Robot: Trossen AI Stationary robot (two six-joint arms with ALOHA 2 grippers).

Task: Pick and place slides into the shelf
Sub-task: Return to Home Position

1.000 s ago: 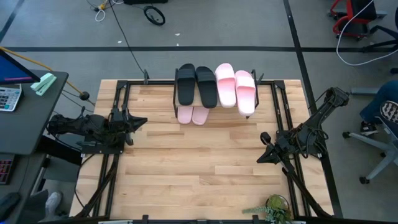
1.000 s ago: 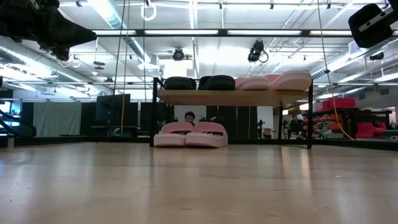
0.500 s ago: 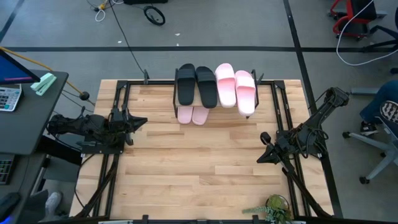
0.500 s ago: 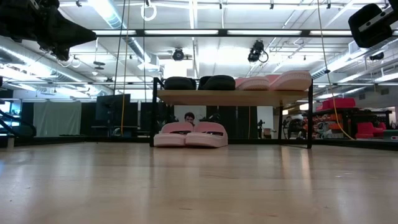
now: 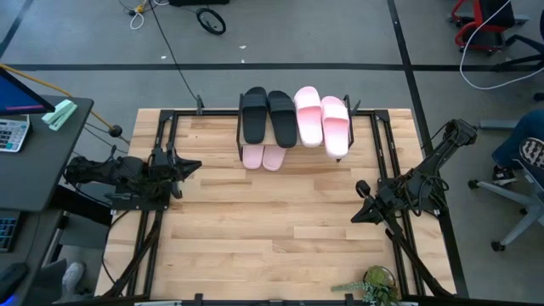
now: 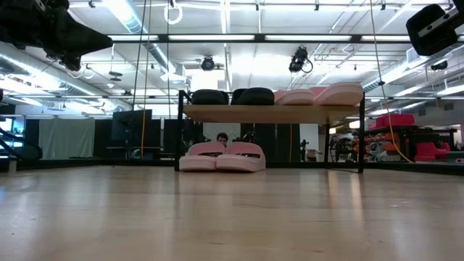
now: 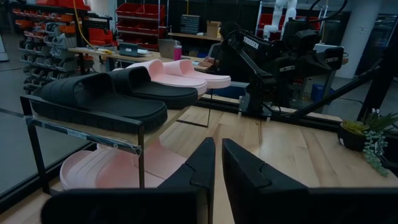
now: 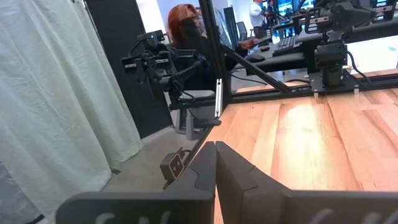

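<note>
The shelf (image 5: 293, 127) stands at the table's far middle. On its top board lie two black slides (image 5: 268, 116) and two pale pink slides (image 5: 323, 119), side by side. Two more pink slides (image 5: 262, 156) rest on the lower tier, also seen in the low view as the lower pair (image 6: 222, 156). My left gripper (image 5: 194, 167) is shut and hangs over the table's left side, pointing across the table toward the right arm. My right gripper (image 5: 357, 214) is shut over the table's right side, away from the shelf.
A small potted plant (image 5: 374, 285) sits at the table's near right edge. Black frame rails (image 5: 161, 136) run along the table's left and right sides. Bare wooden tabletop (image 5: 272, 229) stretches between the arms. A person (image 8: 189, 28) sits beyond the table.
</note>
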